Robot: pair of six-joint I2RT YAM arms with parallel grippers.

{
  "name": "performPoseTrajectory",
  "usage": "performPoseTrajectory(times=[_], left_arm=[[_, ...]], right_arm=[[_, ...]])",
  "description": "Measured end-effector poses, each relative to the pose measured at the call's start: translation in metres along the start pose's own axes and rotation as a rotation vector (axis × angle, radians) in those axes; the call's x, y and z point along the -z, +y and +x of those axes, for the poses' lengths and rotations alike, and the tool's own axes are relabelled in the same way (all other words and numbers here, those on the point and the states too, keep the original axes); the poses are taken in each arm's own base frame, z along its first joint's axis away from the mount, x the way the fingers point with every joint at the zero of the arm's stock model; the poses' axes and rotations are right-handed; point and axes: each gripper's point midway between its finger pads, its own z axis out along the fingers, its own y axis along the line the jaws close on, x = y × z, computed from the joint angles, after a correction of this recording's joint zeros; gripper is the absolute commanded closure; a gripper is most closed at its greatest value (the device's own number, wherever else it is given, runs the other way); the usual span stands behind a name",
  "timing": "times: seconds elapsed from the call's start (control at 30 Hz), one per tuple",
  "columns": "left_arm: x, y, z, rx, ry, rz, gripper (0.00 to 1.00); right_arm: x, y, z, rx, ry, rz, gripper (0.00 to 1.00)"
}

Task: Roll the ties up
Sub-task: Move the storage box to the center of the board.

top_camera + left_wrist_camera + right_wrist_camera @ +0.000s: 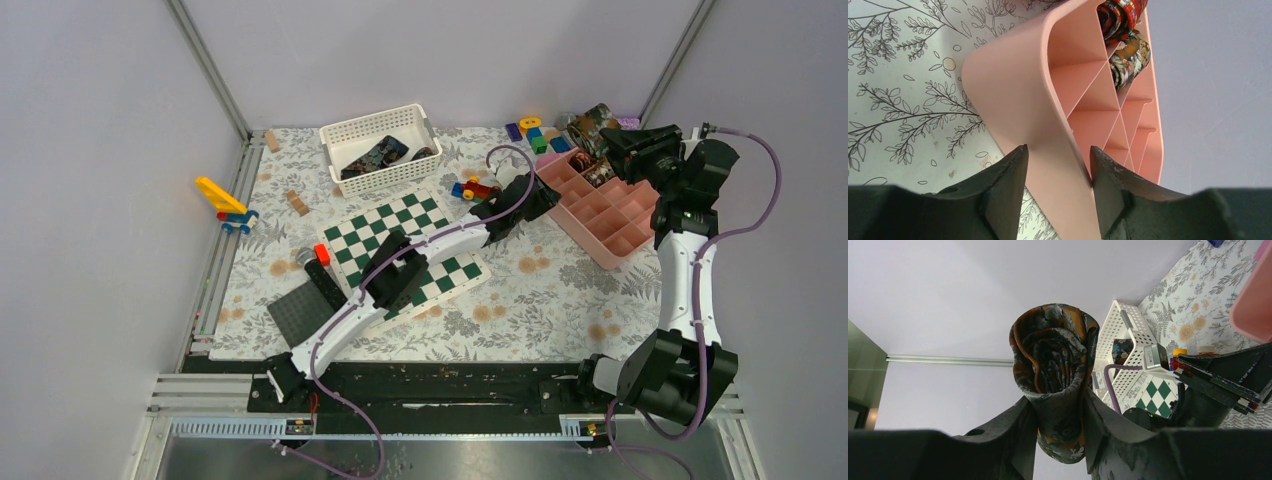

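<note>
Pink tray (1013,100), two ties (1130,60); third (1055,355) in right fingers (1015,437)

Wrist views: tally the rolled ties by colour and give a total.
Red plaid rolled tie: 1
Tan floral rolled tie: 1
Grey and rust rolled tie: 1
Total: 3

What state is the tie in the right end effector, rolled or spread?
Rolled: the tie is a coil, spiral layers visible, pinched in the right end effector.
</note>
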Motion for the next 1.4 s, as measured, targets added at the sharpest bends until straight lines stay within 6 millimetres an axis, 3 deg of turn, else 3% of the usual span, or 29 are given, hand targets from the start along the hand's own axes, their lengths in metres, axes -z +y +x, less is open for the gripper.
performPoseTrajectory(times=[0.17,0.43,0.6,0.73,0.97,1.17,1.4], left_arm=[[-0.001,-0.002,0.000,0.018,-0.001,0.006,0.61],[-0.002,-0.007,-0.005,0.038,-0.006,0.012,0.88],[-0.002,0.008,-0.010,0.004,0.013,-0.025,1.00],[0.006,0.023,-0.014,-0.018,0.048,-0.071,1.00],[0.013,0.014,-0.023,-0.058,0.065,-0.052,1.00],[0.018,0.018,-0.023,-0.112,0.090,-0.059,1.00],[0.062,0.027,-0.029,-0.264,0.151,-0.131,1.00]], right_arm=[[0.001,0.001,0.001,-0.008,0.009,-0.009,0.60],[0.001,-0.001,0.001,-0.019,0.010,-0.010,0.60],[0.000,0.000,0.001,-0.020,0.008,-0.018,0.60],[0.000,-0.005,0.002,-0.031,0.009,-0.015,0.60],[0.000,-0.004,0.002,-0.035,0.008,-0.018,0.60],[0.000,-0.004,0.004,-0.034,0.022,-0.021,0.60],[0.002,-0.005,0.007,-0.009,0.036,-0.005,0.60]])
